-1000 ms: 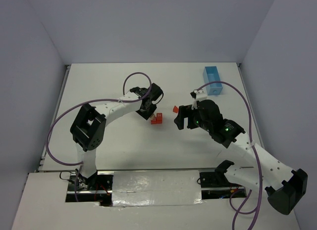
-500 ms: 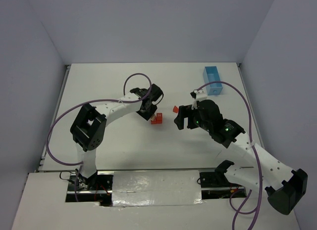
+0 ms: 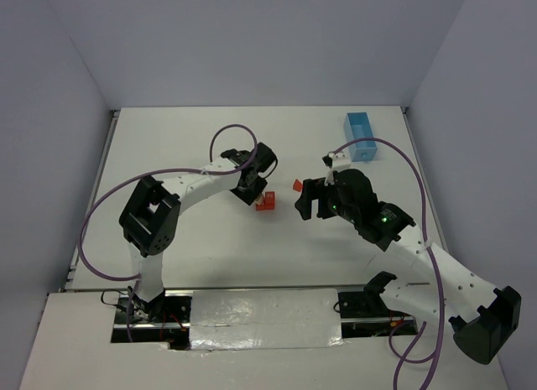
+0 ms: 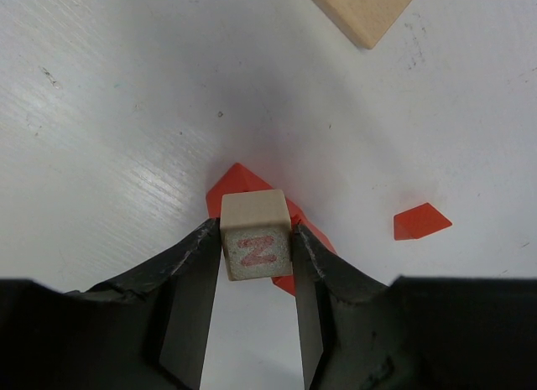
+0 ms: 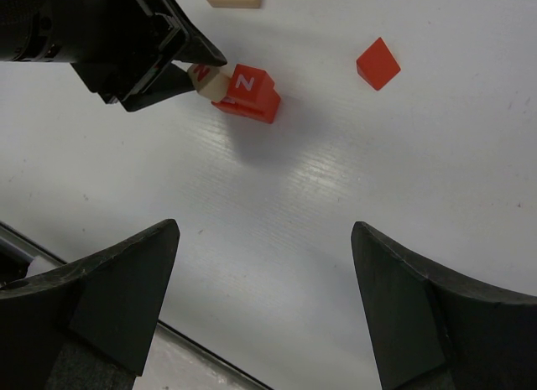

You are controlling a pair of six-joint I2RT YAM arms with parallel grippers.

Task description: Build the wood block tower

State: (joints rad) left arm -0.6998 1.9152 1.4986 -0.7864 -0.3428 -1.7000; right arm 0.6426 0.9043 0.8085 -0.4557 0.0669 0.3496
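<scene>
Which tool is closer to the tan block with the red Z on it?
Left. The left tool grips the tan block, holding it over the red blocks; the right tool hangs open, off to the side, apart from it.

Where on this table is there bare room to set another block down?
Bare: the far-left table beyond the left arm, and the near strip between the red blocks and the arm bases. Crowded: the centre, where the left gripper holds a tan cube at the red blocks, with the roof block and open right gripper close by.
</scene>
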